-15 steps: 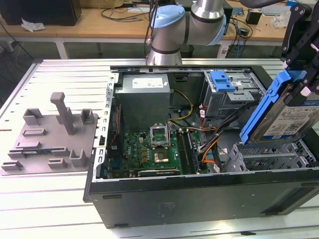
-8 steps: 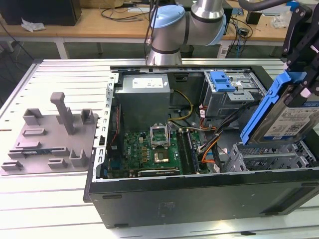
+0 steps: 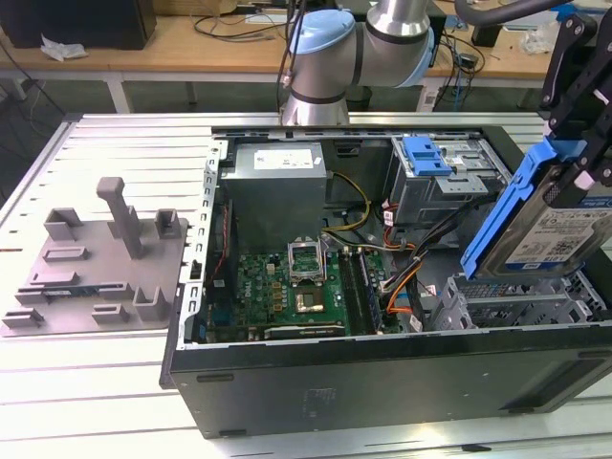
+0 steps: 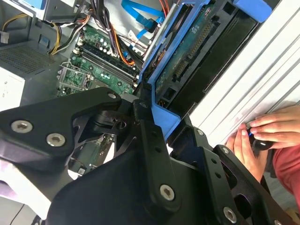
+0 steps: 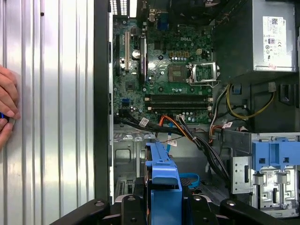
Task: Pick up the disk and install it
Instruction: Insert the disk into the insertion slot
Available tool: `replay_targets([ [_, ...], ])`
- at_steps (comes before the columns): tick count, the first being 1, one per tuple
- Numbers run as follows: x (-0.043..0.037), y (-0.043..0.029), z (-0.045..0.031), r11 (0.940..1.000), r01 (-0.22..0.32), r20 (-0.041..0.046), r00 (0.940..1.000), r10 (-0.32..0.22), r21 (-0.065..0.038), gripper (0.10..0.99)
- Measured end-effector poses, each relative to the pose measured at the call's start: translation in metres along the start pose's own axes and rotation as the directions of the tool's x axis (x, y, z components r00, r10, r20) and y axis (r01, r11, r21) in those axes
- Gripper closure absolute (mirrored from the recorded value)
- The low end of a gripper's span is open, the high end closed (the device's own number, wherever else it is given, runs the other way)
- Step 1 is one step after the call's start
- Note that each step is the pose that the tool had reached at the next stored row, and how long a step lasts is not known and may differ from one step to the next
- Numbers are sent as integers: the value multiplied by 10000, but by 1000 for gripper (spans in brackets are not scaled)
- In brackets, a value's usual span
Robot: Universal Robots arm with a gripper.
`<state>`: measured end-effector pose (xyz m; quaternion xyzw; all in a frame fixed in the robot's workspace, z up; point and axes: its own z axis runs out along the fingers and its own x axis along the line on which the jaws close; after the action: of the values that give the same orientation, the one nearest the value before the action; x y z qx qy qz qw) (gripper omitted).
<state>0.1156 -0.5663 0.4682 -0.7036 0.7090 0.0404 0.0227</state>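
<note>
A slatted metal worktop (image 3: 115, 134) carries an open computer case (image 3: 382, 387) lying on its side. The disk (image 3: 555, 234) hangs tilted above the end of the case at the exterior view's right, clear of the grey drive cage (image 3: 516, 306) beneath it. My jaws are closed on its upper end, pressing on the blue carrier bracket (image 5: 164, 187). I judge it stiff, dense and heavy for its size, and intolerant of knocks, with a bare circuit board (image 4: 187, 51) on its underside. The bracket's edges are therefore the place to hold, though that plastic may flex or slip. Further out sit the motherboard (image 3: 287, 287) and the power-supply box (image 3: 277, 186). A person's hand (image 4: 262, 136) rests on the worktop beside the case.
</note>
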Motion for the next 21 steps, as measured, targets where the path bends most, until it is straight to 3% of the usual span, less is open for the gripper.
replay_targets([
  [21,4,1,43,10000,-76,-11,10000,76,7,718],
])
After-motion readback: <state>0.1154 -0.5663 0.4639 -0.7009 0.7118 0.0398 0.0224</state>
